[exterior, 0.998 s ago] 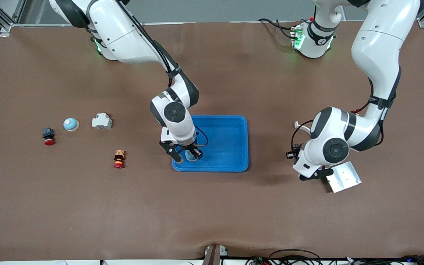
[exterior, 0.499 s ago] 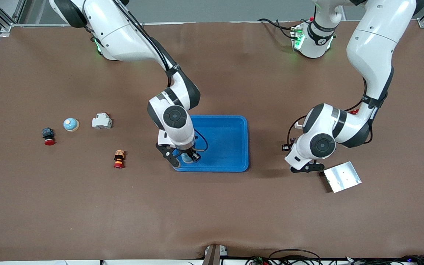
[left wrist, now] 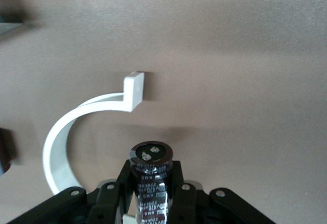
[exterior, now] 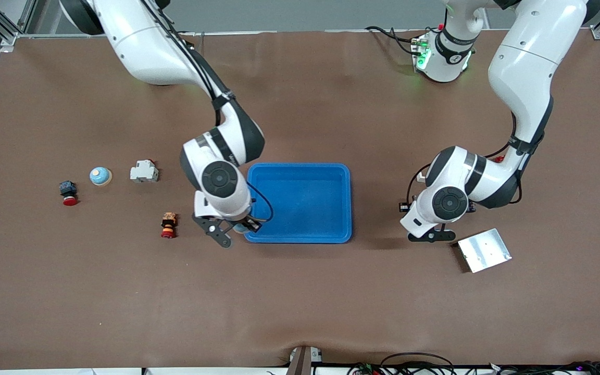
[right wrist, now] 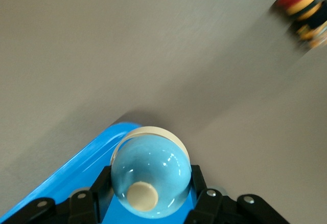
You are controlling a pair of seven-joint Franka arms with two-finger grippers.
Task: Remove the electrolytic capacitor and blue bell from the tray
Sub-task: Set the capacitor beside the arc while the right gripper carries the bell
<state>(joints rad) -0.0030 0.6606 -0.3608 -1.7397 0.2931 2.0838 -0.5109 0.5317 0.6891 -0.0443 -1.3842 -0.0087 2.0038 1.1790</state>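
You see the right gripper (exterior: 233,233) has left the blue tray (exterior: 347,208), pinching the bell (right wrist: 149,179) above its corner. The left gripper (exterior: 432,237) has drifted off the metal plate (exterior: 485,250), clamping the capacitor (left wrist: 151,178).

1. Both arms are showing glossy white shells with black joint bands.
2. Round black caps are sitting on the wrist joints.
3. Black cables are running along the right arm (exterior: 175,57) and left arm (exterior: 521,78).
4. Green lights are glowing at the bases.
5. Black fingers (left wrist: 115,196) are carrying silver screws.
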